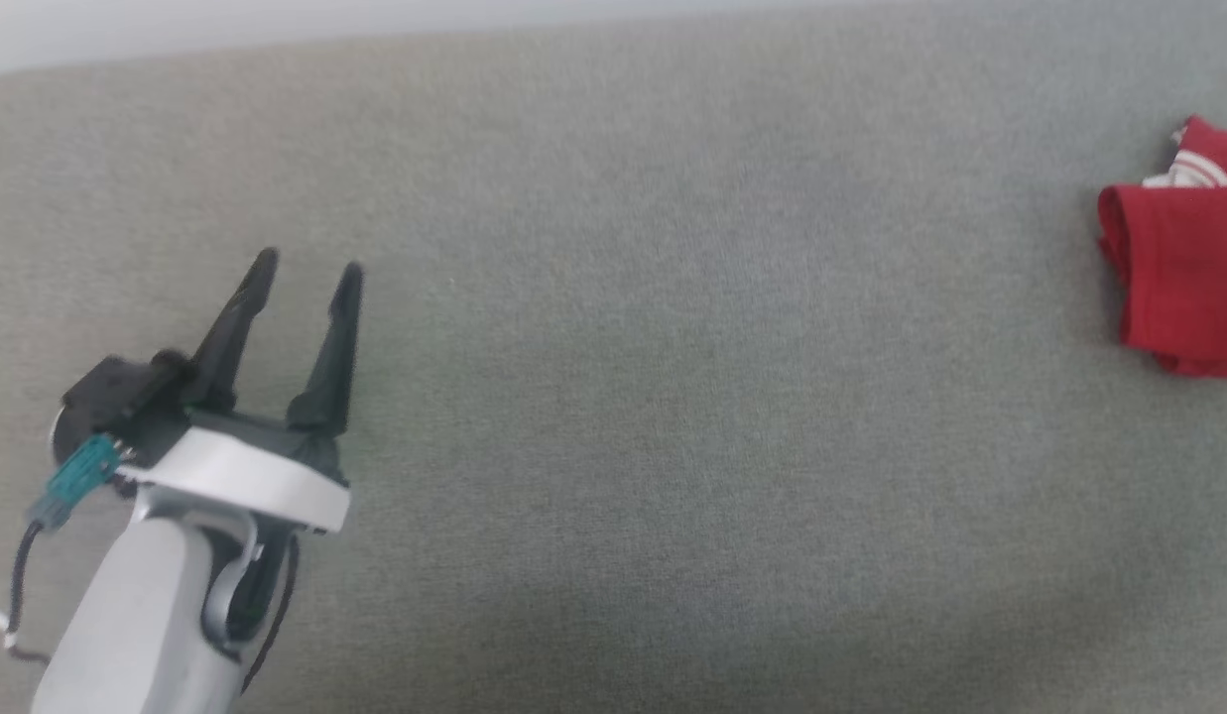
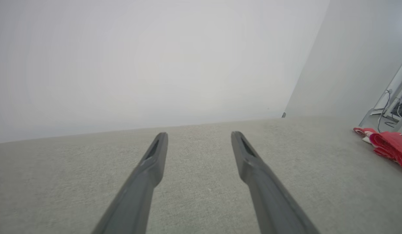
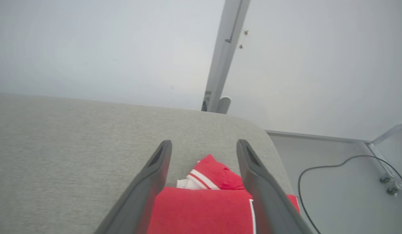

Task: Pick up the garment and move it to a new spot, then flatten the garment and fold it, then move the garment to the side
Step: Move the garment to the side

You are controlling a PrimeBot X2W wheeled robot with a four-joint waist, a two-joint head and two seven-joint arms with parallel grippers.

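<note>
This looks like a robot lab or test room, not a home. A broad worktop (image 1: pixel 613 416) covered in plain grey fabric stands against bare white walls (image 2: pixel 123 65). In the right wrist view a grey metal post (image 3: pixel 224 55) rises at top centre and a black cable (image 3: pixel 317 170) loops over the grey floor (image 3: pixel 343 201) at lower right. Wired equipment (image 2: pixel 397 109) sits at the left wrist view's right edge.

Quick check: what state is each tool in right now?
Left tool: open, holding nothing.
Right tool: open, over the folded garment, not gripping it.
</note>
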